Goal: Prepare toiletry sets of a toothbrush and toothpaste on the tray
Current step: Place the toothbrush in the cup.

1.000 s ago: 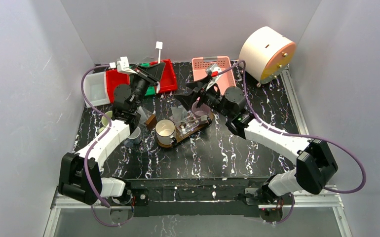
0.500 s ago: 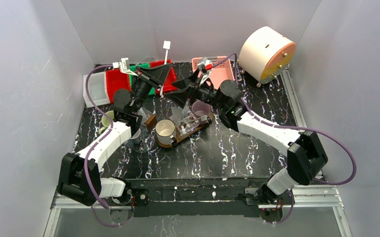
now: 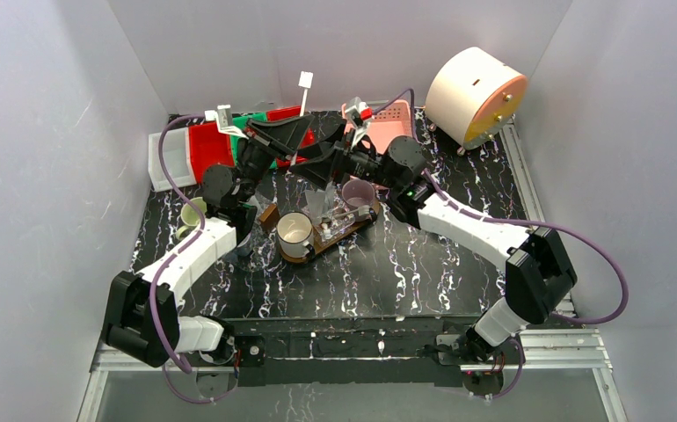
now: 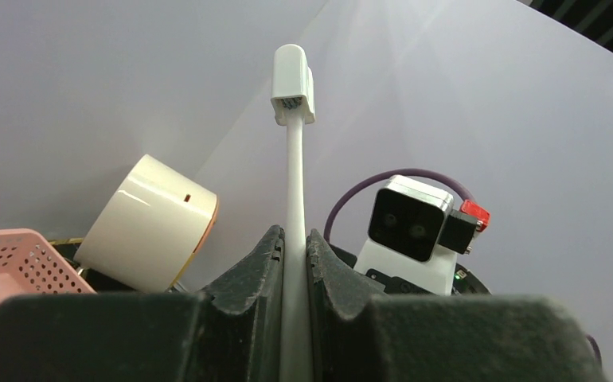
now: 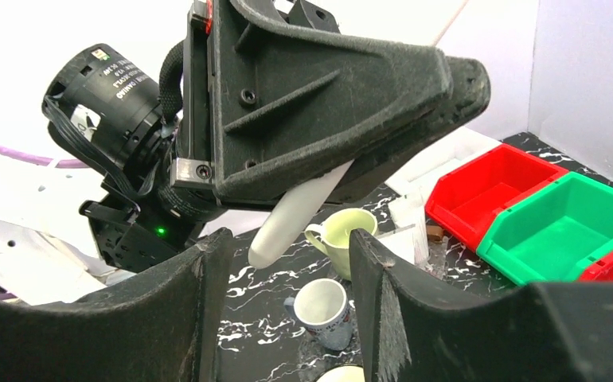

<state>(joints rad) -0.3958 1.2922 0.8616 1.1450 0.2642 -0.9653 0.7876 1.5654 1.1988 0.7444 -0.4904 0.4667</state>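
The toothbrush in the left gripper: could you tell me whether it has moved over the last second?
Yes. The toothbrush, clamped in the left gripper, has shifted right, toward the pink basket.

Bright even light, soft shadows, near hand parts blurred

The right gripper (image 5: 287, 239) has its two black fingers spread apart. Above the gap, the big black left gripper (image 5: 462, 79) holds a white toothbrush (image 5: 291, 219). Lower down sit a pale green mug (image 5: 343, 231) and a white mug (image 5: 319, 306). A red bin (image 5: 486, 191) and a green bin (image 5: 574, 231) stand side by side.
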